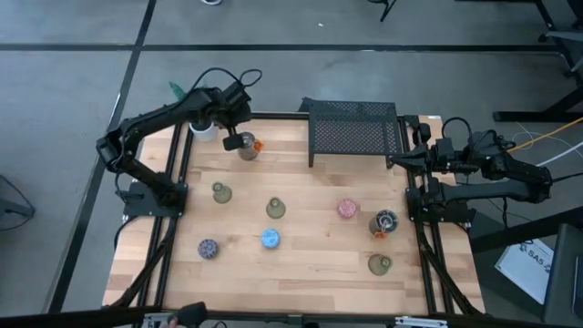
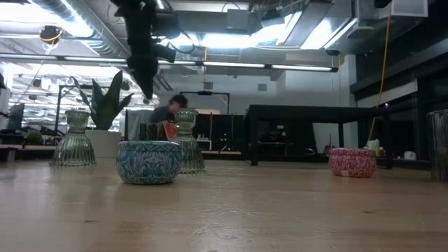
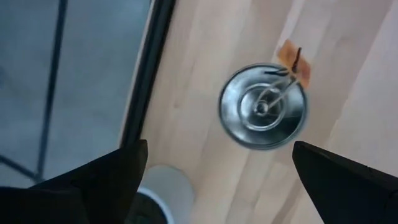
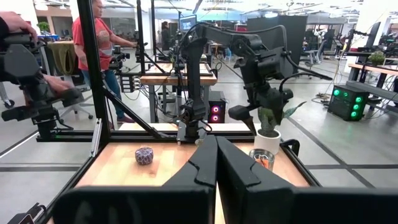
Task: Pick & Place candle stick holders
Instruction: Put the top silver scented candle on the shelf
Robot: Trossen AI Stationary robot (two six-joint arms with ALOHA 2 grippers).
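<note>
The counter (image 1: pixel 301 264) carries the black mesh rack (image 1: pixel 353 129) at its far edge, nothing visible on it. The left gripper (image 1: pixel 233 141), jaws wide, hangs directly above the upright silvery holder (image 3: pixel 262 106) at far left, beside the white plant pot (image 1: pixel 204 130). The right gripper (image 1: pixel 398 160) waits closed, far right.

The only lettering in view stands on a white sheet or box with a blue printed mark (image 1: pixel 536 263) lying on the floor beyond the table's right edge in the high view. It shows a few dark capital letters, too small to read with certainty. No other text, brand, number or sign can be read in any view.
</note>
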